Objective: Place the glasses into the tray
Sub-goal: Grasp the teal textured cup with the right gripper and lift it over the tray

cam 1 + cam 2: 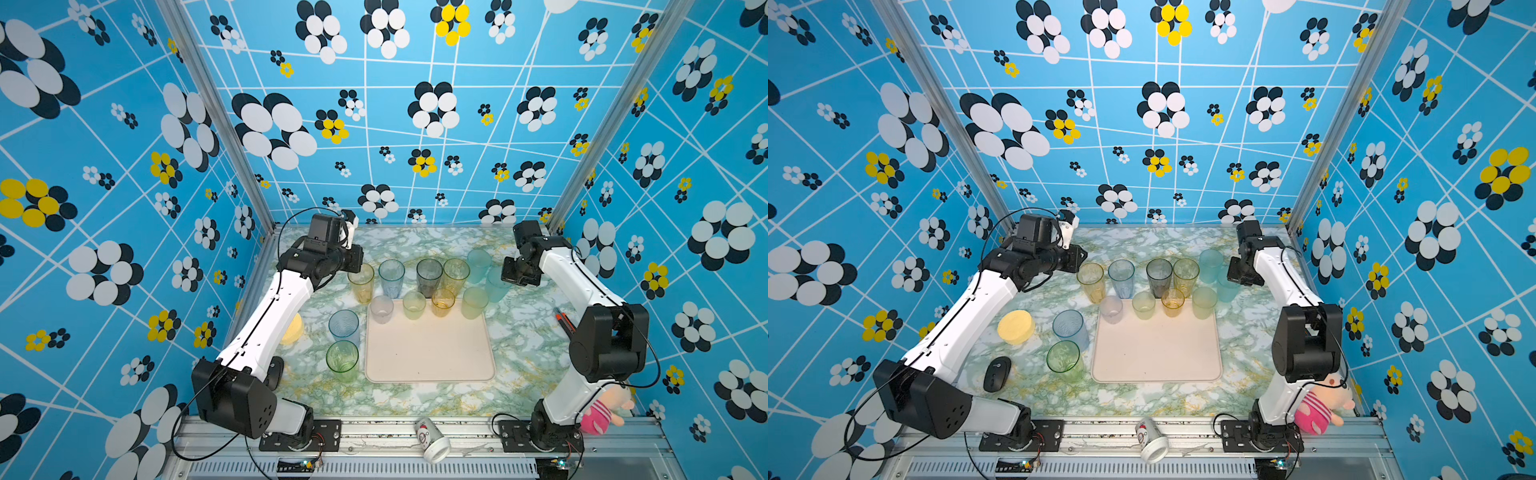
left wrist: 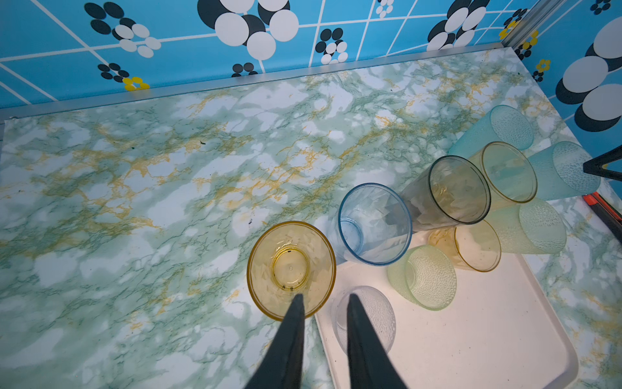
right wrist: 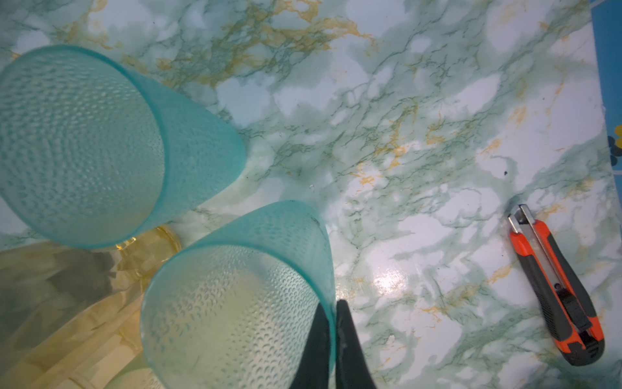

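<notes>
The cream tray [image 1: 430,365] [image 1: 1156,361] lies mid-table. A clear glass [image 2: 373,316], a pale green one [image 2: 427,279] and a short amber one [image 2: 478,246] stand along its far edge. Behind them are tall amber [image 1: 361,284], blue [image 1: 391,277], grey [image 1: 429,276] and yellow-green [image 1: 456,274] glasses and a teal one [image 1: 478,259]. My left gripper [image 2: 323,298] is open, its fingers above the tall amber glass's [image 2: 291,266] near rim. My right gripper [image 3: 333,304] is shut on the rim of another teal glass [image 3: 235,296] [image 1: 496,286].
A blue glass [image 1: 344,326] and a green glass [image 1: 342,359] stand left of the tray. A yellow dish [image 1: 1016,326] and a black mouse [image 1: 996,374] lie further left. An orange box cutter [image 3: 555,286] lies at the right, with a plush toy [image 1: 602,411] and a paper cup [image 1: 432,440] at the front.
</notes>
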